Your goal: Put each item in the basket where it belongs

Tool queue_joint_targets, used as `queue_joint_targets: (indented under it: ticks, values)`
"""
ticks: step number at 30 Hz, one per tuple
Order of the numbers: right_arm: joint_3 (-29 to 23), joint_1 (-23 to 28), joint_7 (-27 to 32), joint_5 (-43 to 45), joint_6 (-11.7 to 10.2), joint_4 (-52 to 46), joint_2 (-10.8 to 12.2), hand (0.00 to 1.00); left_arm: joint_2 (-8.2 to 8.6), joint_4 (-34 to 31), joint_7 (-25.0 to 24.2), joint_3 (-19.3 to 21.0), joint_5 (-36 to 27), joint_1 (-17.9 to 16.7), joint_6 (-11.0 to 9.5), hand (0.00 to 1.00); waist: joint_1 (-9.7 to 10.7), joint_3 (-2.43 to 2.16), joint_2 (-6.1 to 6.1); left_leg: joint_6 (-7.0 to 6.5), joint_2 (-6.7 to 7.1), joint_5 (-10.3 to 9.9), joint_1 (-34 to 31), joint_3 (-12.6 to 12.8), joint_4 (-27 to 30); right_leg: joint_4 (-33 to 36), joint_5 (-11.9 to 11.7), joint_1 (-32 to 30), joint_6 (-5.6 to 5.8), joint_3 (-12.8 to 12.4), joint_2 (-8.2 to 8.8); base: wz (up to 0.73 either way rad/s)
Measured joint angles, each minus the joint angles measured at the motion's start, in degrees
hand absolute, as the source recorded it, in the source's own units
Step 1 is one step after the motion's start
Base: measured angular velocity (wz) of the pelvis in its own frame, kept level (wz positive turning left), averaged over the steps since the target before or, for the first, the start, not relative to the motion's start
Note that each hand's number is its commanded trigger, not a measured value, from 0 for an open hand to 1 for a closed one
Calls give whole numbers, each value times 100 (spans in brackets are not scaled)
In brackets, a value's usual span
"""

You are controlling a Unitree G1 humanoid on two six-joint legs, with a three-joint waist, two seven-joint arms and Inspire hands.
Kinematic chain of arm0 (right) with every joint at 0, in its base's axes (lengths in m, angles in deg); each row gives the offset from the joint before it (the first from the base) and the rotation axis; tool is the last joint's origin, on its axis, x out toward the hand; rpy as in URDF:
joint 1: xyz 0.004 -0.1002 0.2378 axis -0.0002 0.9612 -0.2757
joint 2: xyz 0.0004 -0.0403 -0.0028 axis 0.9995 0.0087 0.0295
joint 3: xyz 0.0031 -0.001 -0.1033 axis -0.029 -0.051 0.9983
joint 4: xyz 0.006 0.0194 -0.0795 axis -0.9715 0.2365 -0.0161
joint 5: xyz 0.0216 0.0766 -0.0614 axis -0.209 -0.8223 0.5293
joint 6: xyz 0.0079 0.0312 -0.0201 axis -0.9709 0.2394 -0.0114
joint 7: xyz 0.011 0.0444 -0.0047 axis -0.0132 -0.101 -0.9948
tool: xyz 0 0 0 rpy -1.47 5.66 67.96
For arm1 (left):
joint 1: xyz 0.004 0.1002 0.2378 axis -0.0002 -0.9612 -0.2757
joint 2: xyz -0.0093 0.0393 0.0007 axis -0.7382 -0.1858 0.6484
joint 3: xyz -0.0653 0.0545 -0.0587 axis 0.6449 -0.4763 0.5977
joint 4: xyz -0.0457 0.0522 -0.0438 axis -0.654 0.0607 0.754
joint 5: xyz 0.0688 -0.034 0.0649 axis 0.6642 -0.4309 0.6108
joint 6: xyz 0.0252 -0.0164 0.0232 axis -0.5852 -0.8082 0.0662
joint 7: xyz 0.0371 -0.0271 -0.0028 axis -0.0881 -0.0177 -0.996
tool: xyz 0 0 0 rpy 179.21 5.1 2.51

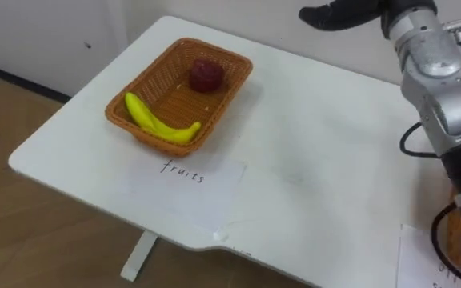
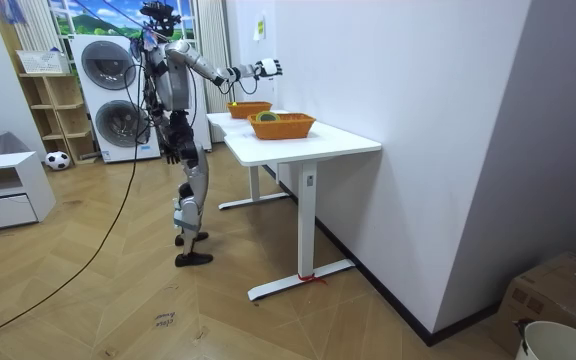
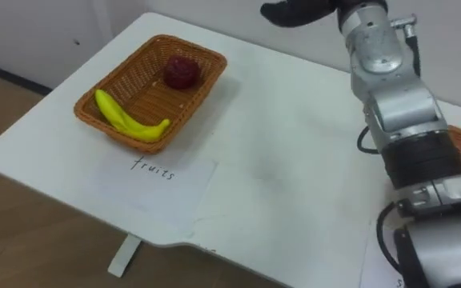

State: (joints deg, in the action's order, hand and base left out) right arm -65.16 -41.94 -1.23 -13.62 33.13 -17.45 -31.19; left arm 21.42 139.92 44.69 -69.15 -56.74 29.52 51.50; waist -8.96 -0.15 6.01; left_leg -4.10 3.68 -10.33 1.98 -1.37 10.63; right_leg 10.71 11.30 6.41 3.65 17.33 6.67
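Right hand (image 1: 338,14), fingers loosely straight and empty, hovers at two o'clock of the brown wicker basket (image 1: 121,122); I'd retract it high, clear of the rim.

Both eye views are looking steeply down from close above the worktop (image 1: 318,152), taking in its end with the wicker basket (image 1: 160,76), and the right eye is sitting just beside the left. The room view is standing well back from one end of the worktop, facing along it toward the robot. It is sharing the worktop's surface and the basket with them.
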Motion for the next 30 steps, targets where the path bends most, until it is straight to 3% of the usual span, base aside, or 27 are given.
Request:
queue_joint_targets:
  ticks: [6,12,17,22,25,27,30]
  values:
    - [-163,36,61,-148,-3,-367,-314,0,-47,-10,1,2,-225,103,-203,0,306,-19,110,4,-48,-2,13,145,-30,-8,-13,-52,-21,-134,-41,-10]
    - [-721,532,51,-208,-127,-544,-352,0,-44,-4,217,5,-368,84,-335,0,431,-25,211,38,-119,-27,152,374,-62,-115,-86,10,-58,-436,-118,-20]
    - [-1148,690,98,-247,-128,-537,-448,0,-55,-23,221,124,-447,65,-337,0,689,8,161,45,-200,-31,151,515,-109,-105,-156,-74,-96,-477,-187,-18]
    - [-1582,858,428,-663,-176,-546,-791,0,-53,-105,248,162,-597,-73,-432,0,923,-20,89,50,-236,-31,121,609,-115,-104,-169,-142,-117,-532,-222,-10]
    - [-1958,1229,718,-837,-221,-692,-899,0,-53,-111,345,198,-654,-124,-448,0,1050,-33,70,62,-256,-37,141,642,-126,-107,-169,-134,-118,-550,-240,-2]
    - [-2198,1510,842,-959,-263,-749,-912,0,-54,-123,395,198,-673,-189,-556,0,1190,-37,62,83,-273,-50,150,626,-124,-111,-175,-130,-128,-558,-261,-2]
    - [-2663,1956,1098,-1117,-392,-756,-911,0,-35,-125,474,199,-673,-219,-671,0,1236,-34,53,106,-299,-63,162,701,-125,-111,-180,-146,-135,-618,-286,-8]
